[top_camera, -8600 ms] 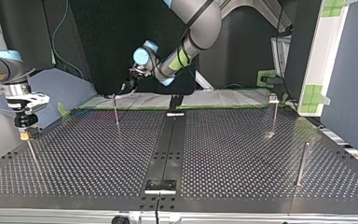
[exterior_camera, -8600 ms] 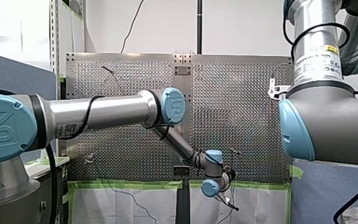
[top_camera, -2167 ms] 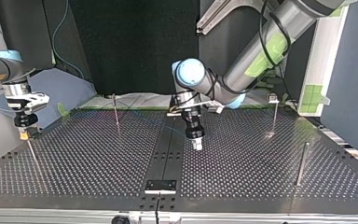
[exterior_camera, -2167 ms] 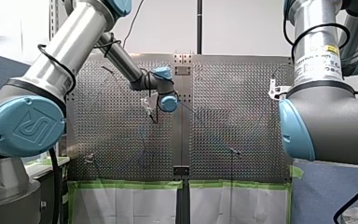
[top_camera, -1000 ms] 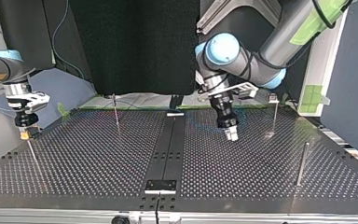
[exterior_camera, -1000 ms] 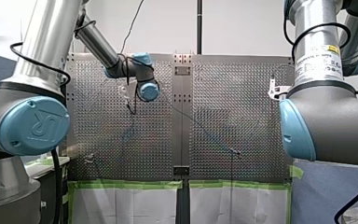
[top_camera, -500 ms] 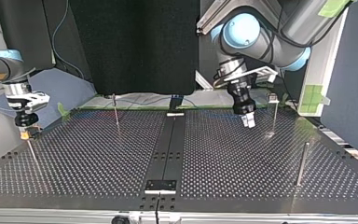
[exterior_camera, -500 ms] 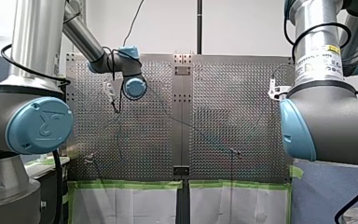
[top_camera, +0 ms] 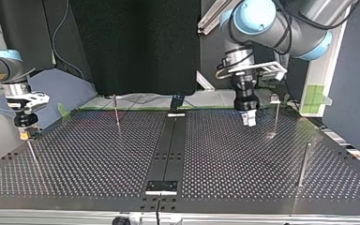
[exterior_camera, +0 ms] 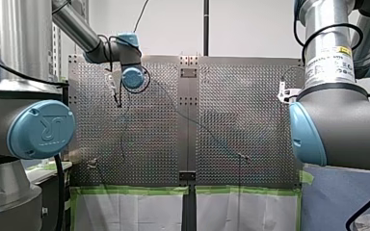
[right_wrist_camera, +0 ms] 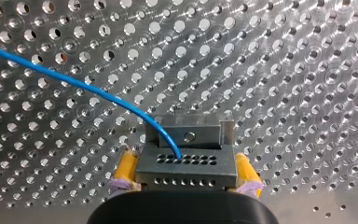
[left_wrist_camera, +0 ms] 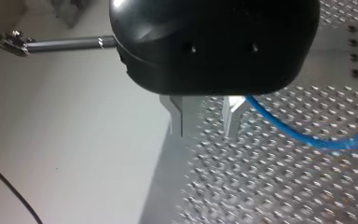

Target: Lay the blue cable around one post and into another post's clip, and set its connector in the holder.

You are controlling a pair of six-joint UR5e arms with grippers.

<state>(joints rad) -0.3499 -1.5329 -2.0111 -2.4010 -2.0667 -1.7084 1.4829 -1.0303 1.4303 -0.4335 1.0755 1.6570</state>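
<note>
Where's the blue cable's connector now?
The grey metal connector block sits between the yellow pads of my right tool, at the top view's left edge, over the perforated table.

**Legible Markings**

Front view: the blue joint cap point(exterior_camera: 41, 129) at the shoulder of my left arm bears a raised two-letter logo, "UR", which sits tilted on the cap. A white label point(exterior_camera: 328, 61) with a yellow corner patch wraps the upright tube of my right arm. Its lines of dark print are too small to read.
</note>
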